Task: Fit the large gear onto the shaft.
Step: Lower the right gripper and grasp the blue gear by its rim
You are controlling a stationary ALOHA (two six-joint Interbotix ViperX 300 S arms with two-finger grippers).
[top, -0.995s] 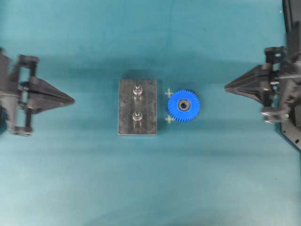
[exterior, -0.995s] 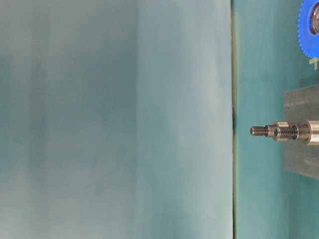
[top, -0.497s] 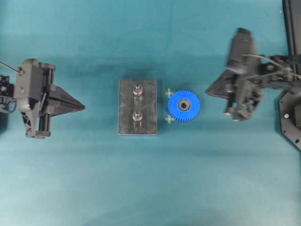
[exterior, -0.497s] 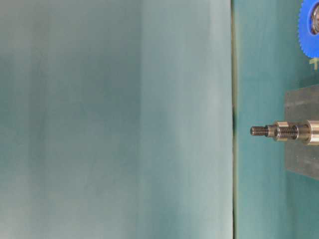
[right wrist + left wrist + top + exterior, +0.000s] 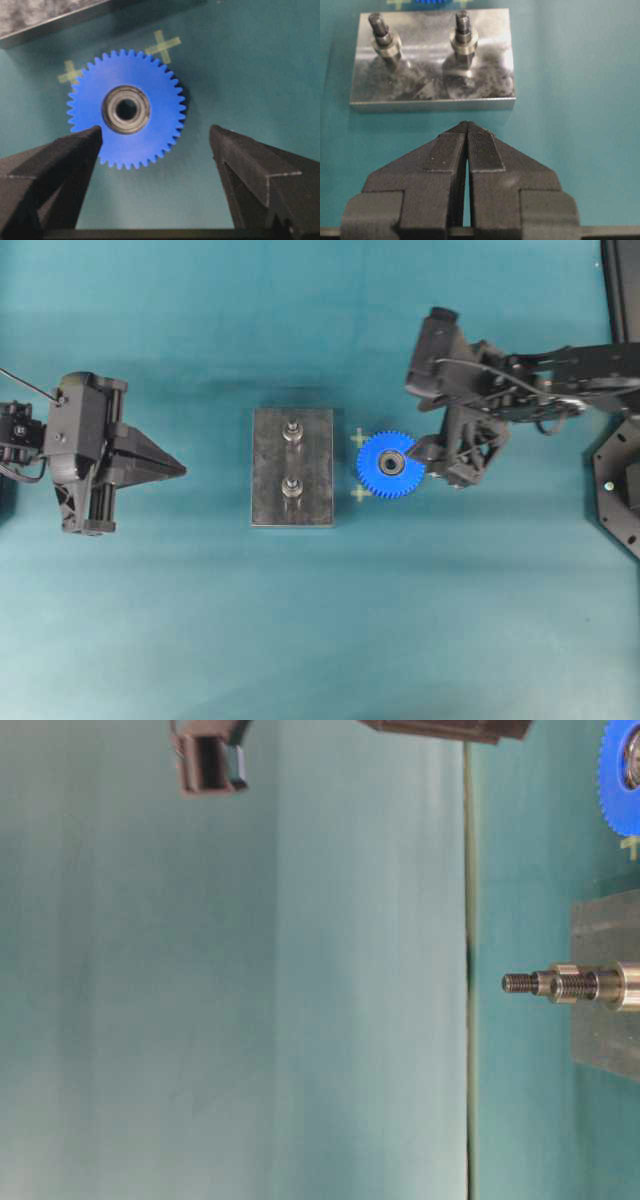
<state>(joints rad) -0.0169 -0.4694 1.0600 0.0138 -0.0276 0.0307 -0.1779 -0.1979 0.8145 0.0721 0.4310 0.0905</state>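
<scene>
My left gripper (image 5: 181, 468) pinched together well left of the grey plate (image 5: 268, 480), two shafts (image 5: 292, 430) upright on it, the large gear (image 5: 390, 464) flat just right of it — my right gripper (image 5: 156, 137) spread wide over the gear.

Teal table (image 5: 320, 640), grey plate (image 5: 270, 475) on it, large gear (image 5: 375, 478) just beside

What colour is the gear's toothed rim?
Bright blue; the gear shows best in the right wrist view.

even soft light, faint shadows, glare on the grey plate (image 5: 432, 75), table-level backdrop blurred.
</scene>
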